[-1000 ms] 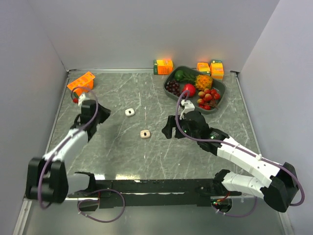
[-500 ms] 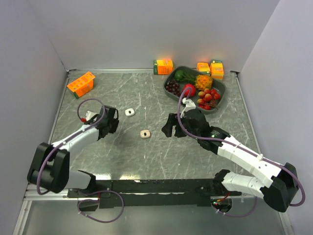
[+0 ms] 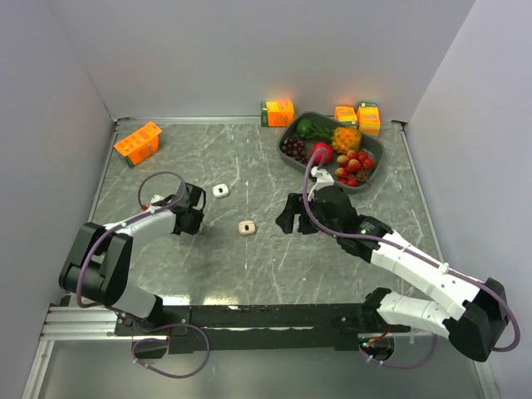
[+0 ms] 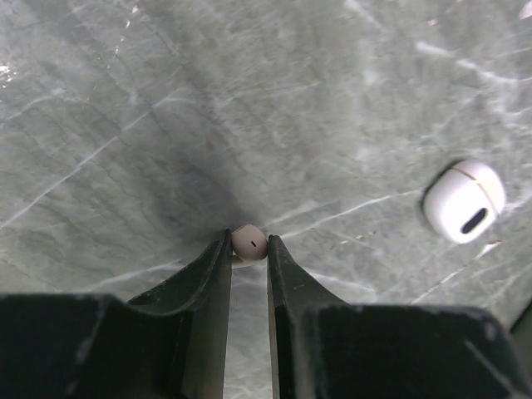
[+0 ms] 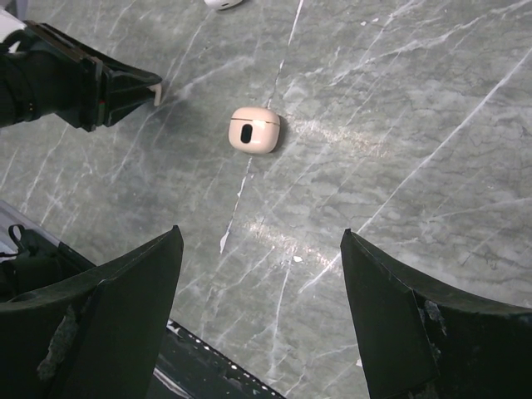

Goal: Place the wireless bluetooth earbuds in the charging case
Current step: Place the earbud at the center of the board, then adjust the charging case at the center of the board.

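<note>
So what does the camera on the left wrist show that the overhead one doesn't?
Only the wrist camera shows the tiny beige earbud, pinched at the tips of the left hand. Only the overhead camera shows the beige case, the fruit tray, the orange boxes and the right hand, which is open. Both show the white case and the grey marbled table.

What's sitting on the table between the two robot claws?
A small beige case lies between the left claw and the right claw. The overhead view shows it best; the white case also sits there, farther back.
</note>
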